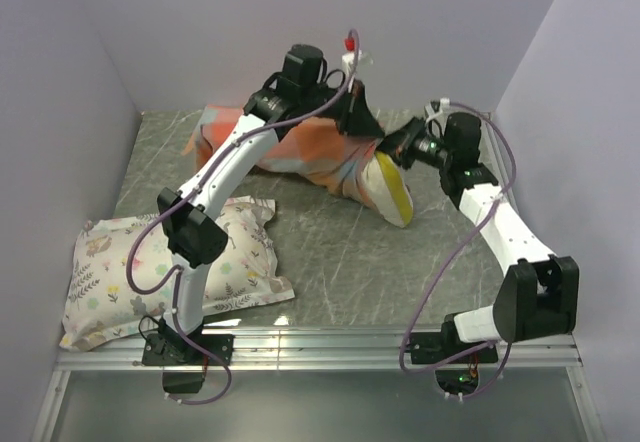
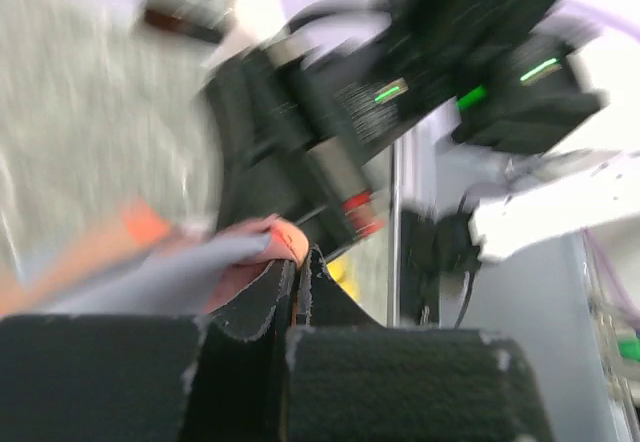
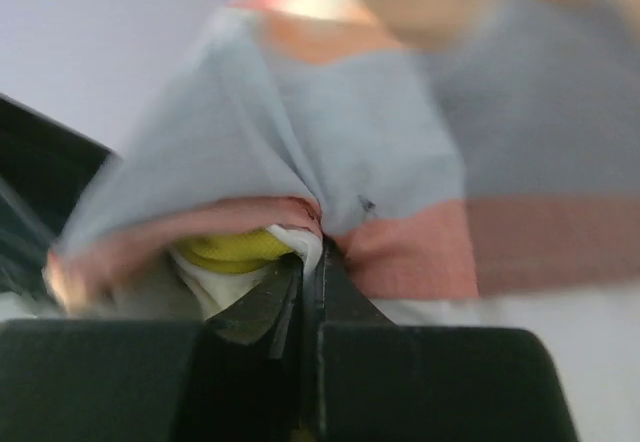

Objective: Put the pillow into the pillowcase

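Note:
The checked pillowcase in orange, peach and grey-blue is held up by both grippers over the back of the table. The cream pillow with its yellow band sticks out of the case's right end. My left gripper is shut on the pillowcase's edge at the opening. My right gripper is shut on the pillowcase hem, close beside the left one, with the yellow band and white pillow cloth just under it. The right arm fills the left wrist view.
A white pillow printed with flowers and deer lies at the front left beside the left arm's base. The grey walls close in at the back and both sides. A metal rail runs along the near edge.

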Controlling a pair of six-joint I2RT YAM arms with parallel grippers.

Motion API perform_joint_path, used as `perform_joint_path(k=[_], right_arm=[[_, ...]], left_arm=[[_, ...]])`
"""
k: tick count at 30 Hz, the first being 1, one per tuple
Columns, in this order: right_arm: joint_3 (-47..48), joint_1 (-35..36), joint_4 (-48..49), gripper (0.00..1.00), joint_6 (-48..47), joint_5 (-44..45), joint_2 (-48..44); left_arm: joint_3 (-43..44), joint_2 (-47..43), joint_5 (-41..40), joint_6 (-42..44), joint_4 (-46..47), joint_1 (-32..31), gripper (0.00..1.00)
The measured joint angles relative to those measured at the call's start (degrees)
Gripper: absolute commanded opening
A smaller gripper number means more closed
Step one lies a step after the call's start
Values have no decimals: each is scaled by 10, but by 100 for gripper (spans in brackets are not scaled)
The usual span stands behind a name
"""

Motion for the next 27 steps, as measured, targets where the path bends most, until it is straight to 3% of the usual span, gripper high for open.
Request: perform_joint_path(k=[3, 6, 9, 12, 17, 19, 24, 27], right_arm=[[43, -5, 104, 0, 108, -27, 32], [22, -24, 213, 0, 218, -55, 31], [-70, -51, 285, 0, 274, -63, 13], [-183, -78, 317, 0, 299, -73, 15], [-219, -132, 216, 0, 203, -70, 87], [-193, -158, 130, 0, 138, -56, 119], [-95, -244, 27, 0, 53, -61, 175], [-63, -269, -19, 0, 20, -40, 176]], left_arm=[[56, 0, -1, -49, 76, -6, 0], [84, 0, -4, -98, 137, -11, 0], [34, -8, -9, -124, 178, -21, 0], [-24, 6, -28, -128, 155, -41, 0], [-29, 100, -66, -97, 112, -70, 0], [-32, 126, -78, -84, 108, -78, 0], [-9, 152, -122, -46, 125, -86, 1], [30, 173, -143, -23, 152, -87, 11]])
